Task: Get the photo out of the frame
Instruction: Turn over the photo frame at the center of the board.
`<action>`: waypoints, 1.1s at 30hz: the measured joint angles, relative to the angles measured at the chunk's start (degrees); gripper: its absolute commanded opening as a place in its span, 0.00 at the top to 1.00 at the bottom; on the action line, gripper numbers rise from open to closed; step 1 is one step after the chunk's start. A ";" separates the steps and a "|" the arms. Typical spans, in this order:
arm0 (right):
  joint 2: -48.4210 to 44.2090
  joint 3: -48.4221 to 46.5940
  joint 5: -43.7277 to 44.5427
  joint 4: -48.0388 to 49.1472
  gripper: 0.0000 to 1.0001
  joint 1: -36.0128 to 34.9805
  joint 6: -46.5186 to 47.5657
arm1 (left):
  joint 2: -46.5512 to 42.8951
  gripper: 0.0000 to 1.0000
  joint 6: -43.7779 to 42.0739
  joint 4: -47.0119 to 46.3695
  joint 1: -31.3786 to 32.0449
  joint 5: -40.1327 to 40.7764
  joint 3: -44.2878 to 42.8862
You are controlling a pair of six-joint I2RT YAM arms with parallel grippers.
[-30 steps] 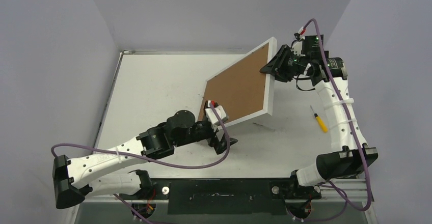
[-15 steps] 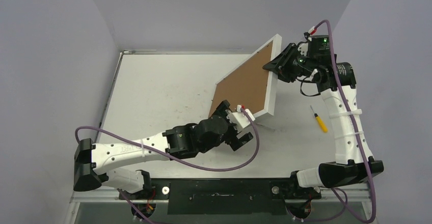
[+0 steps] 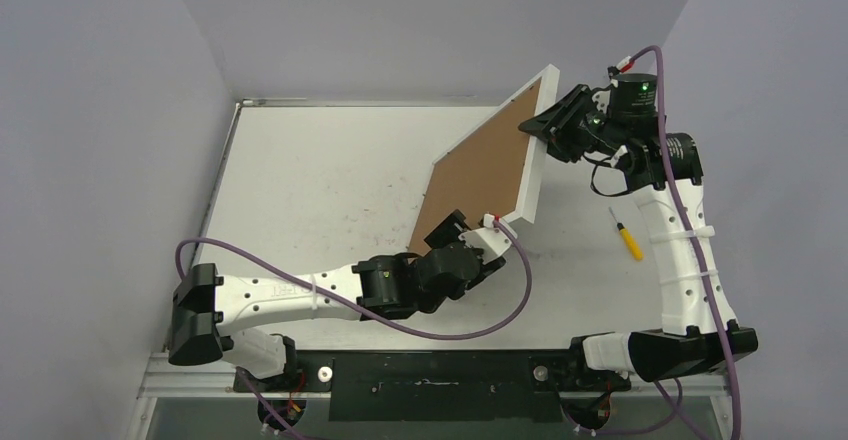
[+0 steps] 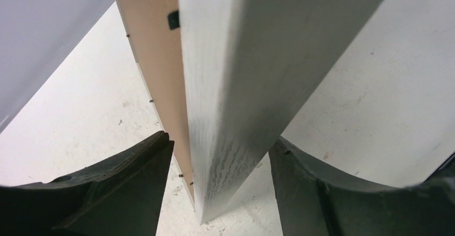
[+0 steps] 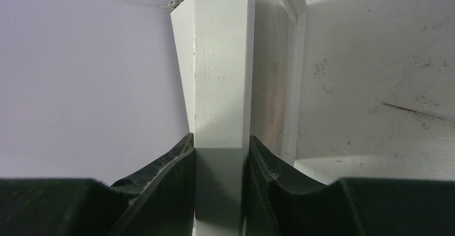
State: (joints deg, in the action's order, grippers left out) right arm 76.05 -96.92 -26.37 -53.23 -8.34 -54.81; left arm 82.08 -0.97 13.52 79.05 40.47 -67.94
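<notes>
The frame (image 3: pixel 480 165) stands tilted on its near corner on the table, brown fibreboard back facing left, narrow white border around it. My right gripper (image 3: pixel 538 128) is shut on its upper right edge; in the right wrist view both fingers press the white edge (image 5: pixel 222 59) from either side of the gripper (image 5: pixel 221 163). My left gripper (image 3: pixel 482 240) is open astride the low corner; in the left wrist view the white edge (image 4: pixel 236 86) passes between the fingers (image 4: pixel 134 182) of the gripper (image 4: pixel 220 163) with a gap on each side. The photo is hidden.
A yellow-handled screwdriver (image 3: pixel 628 236) lies on the white table (image 3: pixel 320 180) right of the frame, beside the right arm. Purple walls close in the table on three sides. Metal tabs (image 4: pixel 173 19) dot the backing's rim.
The right gripper has tilted the frame slightly more upright. The left arm has reached forward to the frame's low corner, and its jaws have narrowed around that corner.
</notes>
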 measured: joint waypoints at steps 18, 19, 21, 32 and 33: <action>-1.97 0.94 0.00 8.33 0.33 -0.48 -2.71 | -5.51 1.00 -3.41 -1.92 -1.90 -0.15 3.87; -2.34 0.94 0.00 9.09 0.32 -0.48 -2.45 | -6.29 1.00 -3.17 -2.19 -2.25 -0.46 4.50; -2.84 0.94 0.00 10.51 0.28 -0.48 -2.12 | -8.85 1.00 -1.88 -2.80 -3.23 -1.33 6.25; -3.72 5.79 -0.15 19.04 0.06 -0.48 5.07 | -21.81 1.00 6.99 -5.64 -10.54 -7.91 14.73; -4.37 8.20 -0.52 21.68 0.06 -0.48 6.73 | -22.69 1.00 7.32 -5.73 -11.08 -8.55 15.34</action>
State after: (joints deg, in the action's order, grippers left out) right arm 71.68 -88.73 -26.89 -31.55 -8.82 -48.07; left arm 59.40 6.35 7.79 67.96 31.92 -52.60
